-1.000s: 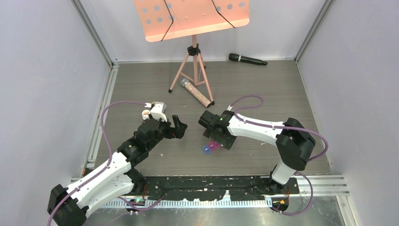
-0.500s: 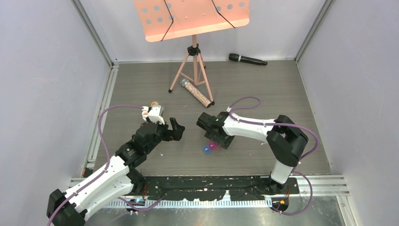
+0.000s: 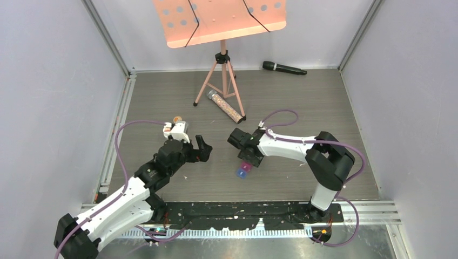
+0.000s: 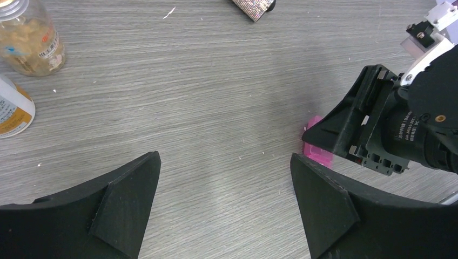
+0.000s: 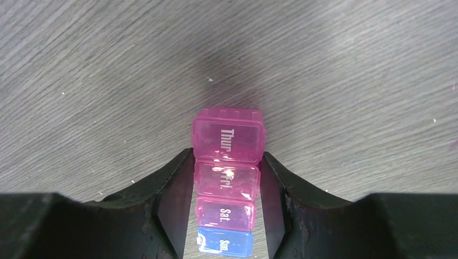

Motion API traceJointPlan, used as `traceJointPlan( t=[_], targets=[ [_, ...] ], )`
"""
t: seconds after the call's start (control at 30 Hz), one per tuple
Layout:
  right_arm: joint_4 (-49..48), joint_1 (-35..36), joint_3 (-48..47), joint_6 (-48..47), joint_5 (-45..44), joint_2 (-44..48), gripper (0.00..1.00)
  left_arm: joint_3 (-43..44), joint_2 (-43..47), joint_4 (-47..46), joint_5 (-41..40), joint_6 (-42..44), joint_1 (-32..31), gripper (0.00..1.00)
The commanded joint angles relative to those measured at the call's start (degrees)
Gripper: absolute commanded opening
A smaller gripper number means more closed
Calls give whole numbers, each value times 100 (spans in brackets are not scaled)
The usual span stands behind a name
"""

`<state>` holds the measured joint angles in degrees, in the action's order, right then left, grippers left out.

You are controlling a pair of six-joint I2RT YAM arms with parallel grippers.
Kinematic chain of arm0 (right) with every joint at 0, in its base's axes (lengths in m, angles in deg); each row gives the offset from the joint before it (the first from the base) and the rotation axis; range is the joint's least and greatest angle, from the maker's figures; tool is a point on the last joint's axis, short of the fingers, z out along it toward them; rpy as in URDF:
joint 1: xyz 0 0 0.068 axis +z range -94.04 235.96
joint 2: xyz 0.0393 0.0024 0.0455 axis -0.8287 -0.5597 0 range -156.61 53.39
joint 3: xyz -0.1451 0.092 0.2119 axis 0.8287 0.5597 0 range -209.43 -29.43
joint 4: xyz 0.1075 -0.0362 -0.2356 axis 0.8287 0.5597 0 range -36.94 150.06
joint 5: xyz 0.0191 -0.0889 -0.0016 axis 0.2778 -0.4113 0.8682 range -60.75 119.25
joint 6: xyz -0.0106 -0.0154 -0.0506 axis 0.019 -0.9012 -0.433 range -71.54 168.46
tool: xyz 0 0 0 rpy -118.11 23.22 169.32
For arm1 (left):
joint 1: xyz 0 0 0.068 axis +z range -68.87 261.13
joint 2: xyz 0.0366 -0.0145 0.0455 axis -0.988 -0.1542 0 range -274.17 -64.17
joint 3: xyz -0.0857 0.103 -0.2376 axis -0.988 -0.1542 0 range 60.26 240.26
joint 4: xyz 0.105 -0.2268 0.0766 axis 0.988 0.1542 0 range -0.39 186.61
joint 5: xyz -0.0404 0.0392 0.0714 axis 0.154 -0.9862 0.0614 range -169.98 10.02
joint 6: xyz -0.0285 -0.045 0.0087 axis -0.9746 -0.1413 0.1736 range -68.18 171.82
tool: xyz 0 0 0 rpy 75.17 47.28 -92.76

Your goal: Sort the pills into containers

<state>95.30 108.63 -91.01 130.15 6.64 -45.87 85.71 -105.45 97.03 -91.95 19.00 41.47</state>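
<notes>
Right hand (image 5: 227,160) pinched snug across the pill-box strip (image 5: 229,135); best lifted level, lids up. Left hand (image 4: 225,159) spread wide, holding nothing.

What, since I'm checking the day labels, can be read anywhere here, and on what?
"Thur." on the pill box, its end pink compartment.
"Fri." on the next pink one, under glare.
"Sat." on the third pink one.
"Sun." on the blue one, at the picture's edge.
Unreadable: labels on the glass bottle and white bottle, print on the right arm's motor housing.
</notes>
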Motion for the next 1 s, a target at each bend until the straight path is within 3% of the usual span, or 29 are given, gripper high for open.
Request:
traceJointPlan(
  t=[0.0,0.23,0.43,0.63,0.97],
  targets=[
    [-454,-88,-54,-794,-333,61,47,66,-157,-234,-31,-102,-18,94],
    [-1666,-509,-83,-3089,545,321,46,280,-434,-268,368,-26,-17,95],
    [-2460,-618,-62,-4257,993,1007,46,506,-592,-338,730,23,-22,95],
    [-2686,-753,-211,-4657,1789,1289,46,695,-832,-613,953,-49,-7,97],
    [-2749,-749,-358,-4584,2400,1499,47,1079,-1835,-1644,2088,-341,-7,94]
  ],
)
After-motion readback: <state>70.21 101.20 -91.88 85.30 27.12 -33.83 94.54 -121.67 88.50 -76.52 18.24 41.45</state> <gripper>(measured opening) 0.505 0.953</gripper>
